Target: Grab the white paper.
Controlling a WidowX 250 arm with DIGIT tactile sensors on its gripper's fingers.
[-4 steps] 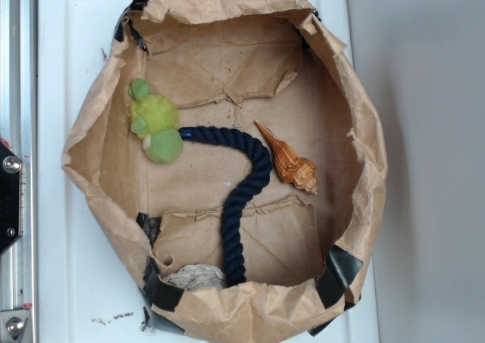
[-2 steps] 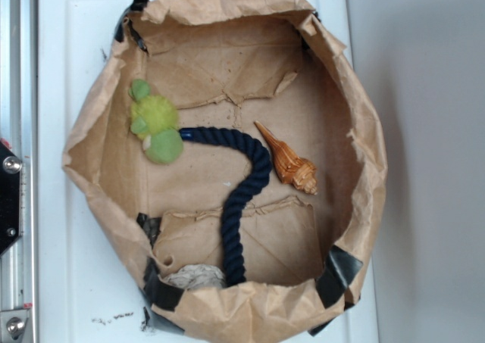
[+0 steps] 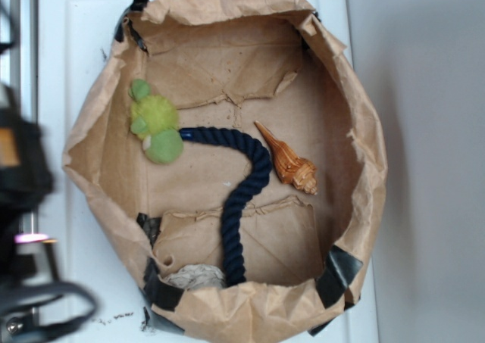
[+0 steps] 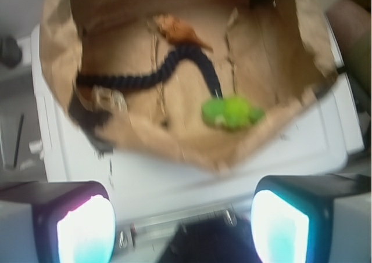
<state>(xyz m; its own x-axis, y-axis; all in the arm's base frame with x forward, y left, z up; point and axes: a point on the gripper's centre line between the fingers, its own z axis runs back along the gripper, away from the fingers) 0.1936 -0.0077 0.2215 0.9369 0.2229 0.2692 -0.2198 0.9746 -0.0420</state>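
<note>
Presently: white paper (image 3: 195, 275), one crumpled wad, lodged in the brown paper bag (image 3: 356, 116) against its near wall, touching the dark rope (image 3: 241, 195) end; half hidden by the rim. Green plush toy (image 3: 155, 123) and shell (image 3: 288, 161) lie apart. Gripper (image 4: 183, 225) spread wide, empty, outside the bag above the white tabletop (image 3: 76, 25).

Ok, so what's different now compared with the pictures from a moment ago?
The robot arm has come into the exterior view at the left edge, blurred, beside the brown paper bag; earlier only its mount showed there. The gripper is open and holds nothing, outside the bag. Unchanged: the white paper by the near wall, the dark rope, the green plush toy and the shell.
</note>
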